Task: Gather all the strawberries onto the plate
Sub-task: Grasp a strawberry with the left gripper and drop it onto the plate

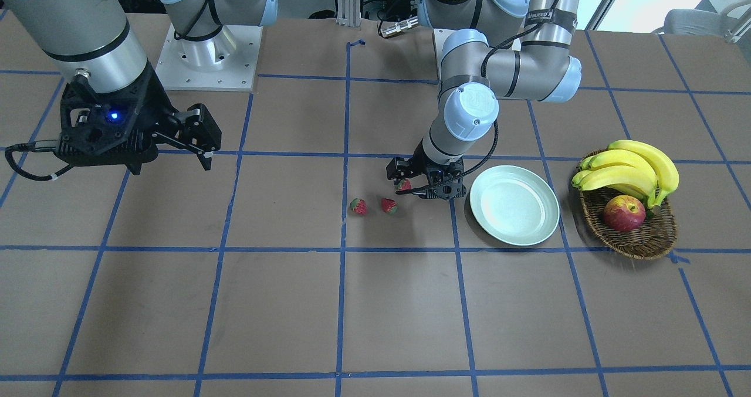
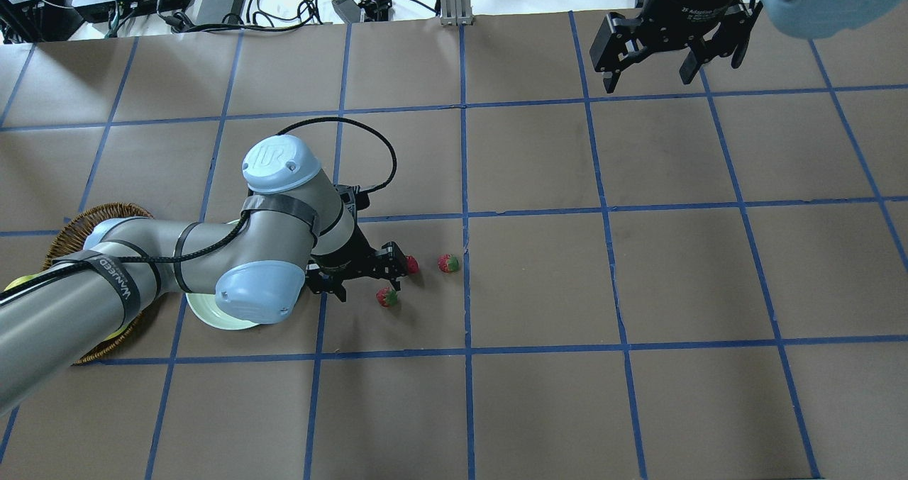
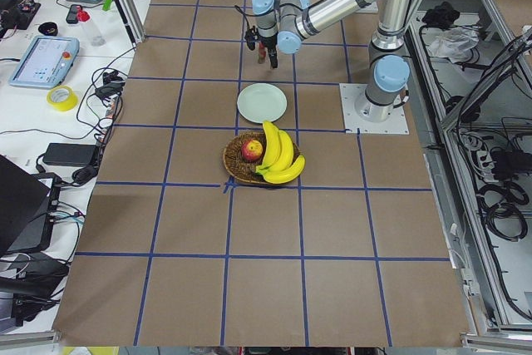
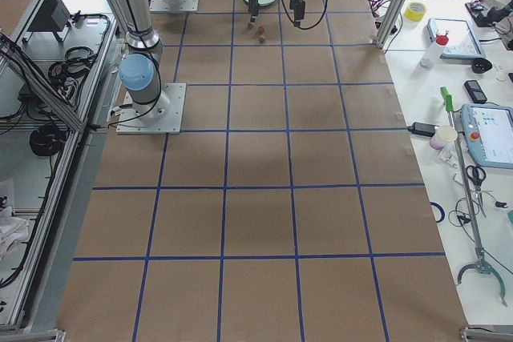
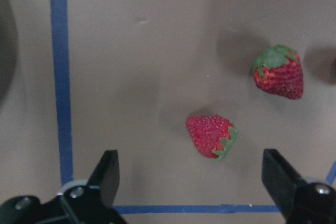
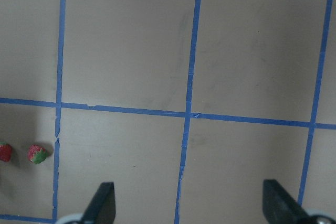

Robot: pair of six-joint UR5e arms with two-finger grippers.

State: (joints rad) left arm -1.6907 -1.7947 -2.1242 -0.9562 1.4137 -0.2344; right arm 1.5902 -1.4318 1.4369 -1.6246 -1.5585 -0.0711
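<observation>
Left hand is hovering with fingers spread, gripping nothing. Nearest strawberry is lying under it, roughly between the fingers. Second strawberry and third strawberry are lying further out on the tabletop, away from the plate. Plate is holding nothing, so all three picks are pending. Its rim is sitting just beside the hand, so probably a short carry, though height is hard to judge. Right hand is hanging with fingers apart, well clear.
</observation>
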